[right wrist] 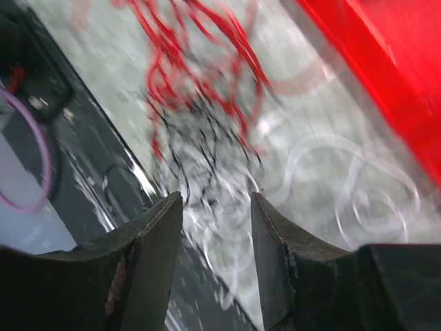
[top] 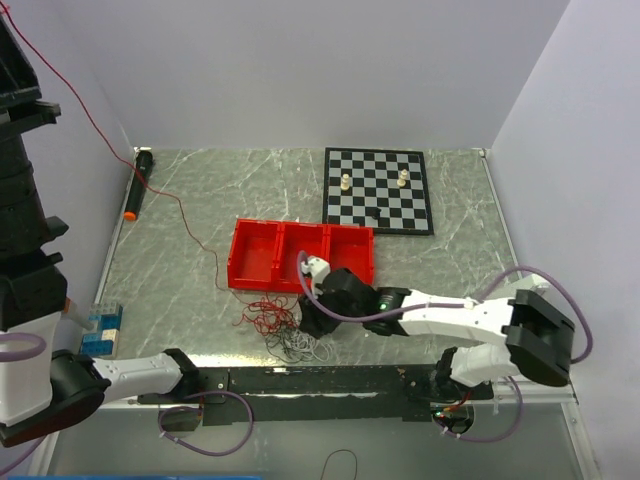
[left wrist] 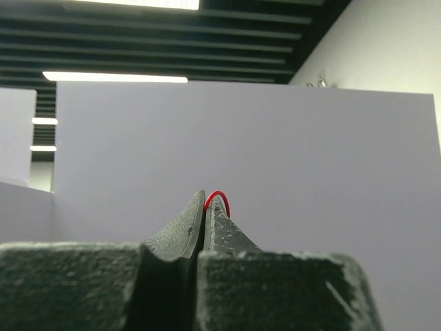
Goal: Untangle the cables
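Beside one tray [top: 236, 256], right hand [right wrist: 215, 200] gapes over three cables [top: 283, 328] (left hand [left wrist: 205, 201] pinches the red cable [left wrist: 218, 192]).

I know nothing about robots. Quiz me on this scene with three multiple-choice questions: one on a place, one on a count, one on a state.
1. Where does the cable tangle lie? A on the table, just in front of the red tray; B inside that tray; C on the floor.
2. How many compartments has the red tray? A two; B three; C five.
3. The left gripper is: A wide open; B half open, empty; C shut on a red wire.
Answers: 1 A, the loops lie on the marble beside the tray; 2 B, two dividers show; 3 C, a red loop is pinched in it.
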